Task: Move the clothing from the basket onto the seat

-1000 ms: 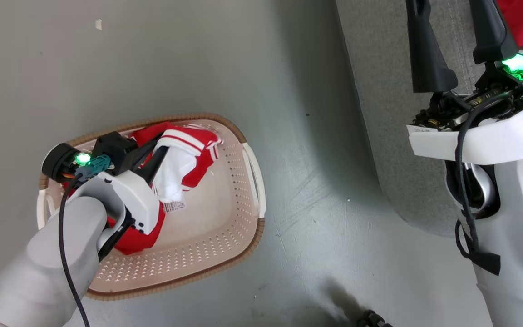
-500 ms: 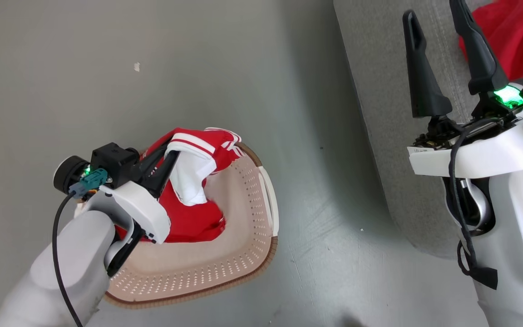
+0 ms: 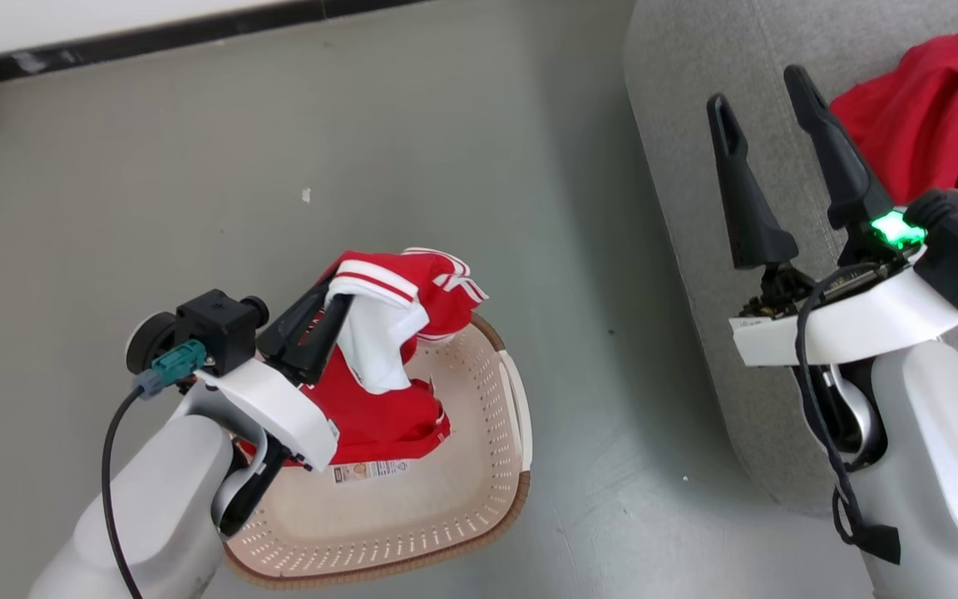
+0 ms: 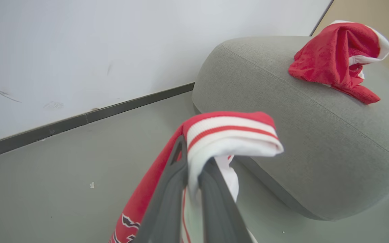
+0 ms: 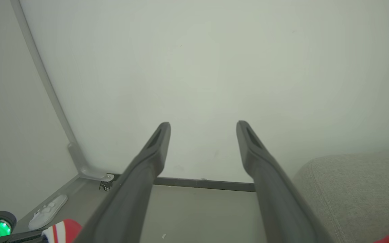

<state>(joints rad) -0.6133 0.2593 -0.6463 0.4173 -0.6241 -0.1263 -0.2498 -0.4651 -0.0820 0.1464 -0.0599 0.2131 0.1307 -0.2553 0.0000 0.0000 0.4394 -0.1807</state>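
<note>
Clothing (image 3: 412, 287), red with white stripes, hangs from the left gripper (image 3: 336, 306), whose jaws are clamped on its white-banded edge, raised above the basket (image 3: 446, 499) with its lower folds hanging over the cream tub's inside. Further right, the right gripper (image 3: 755, 90) sits with its jaws wide apart and nothing between them, over the near edge of the seat (image 3: 687, 183). A second red garment (image 3: 916, 125) lies crumpled on top of the seat, well apart from the basket.
</note>
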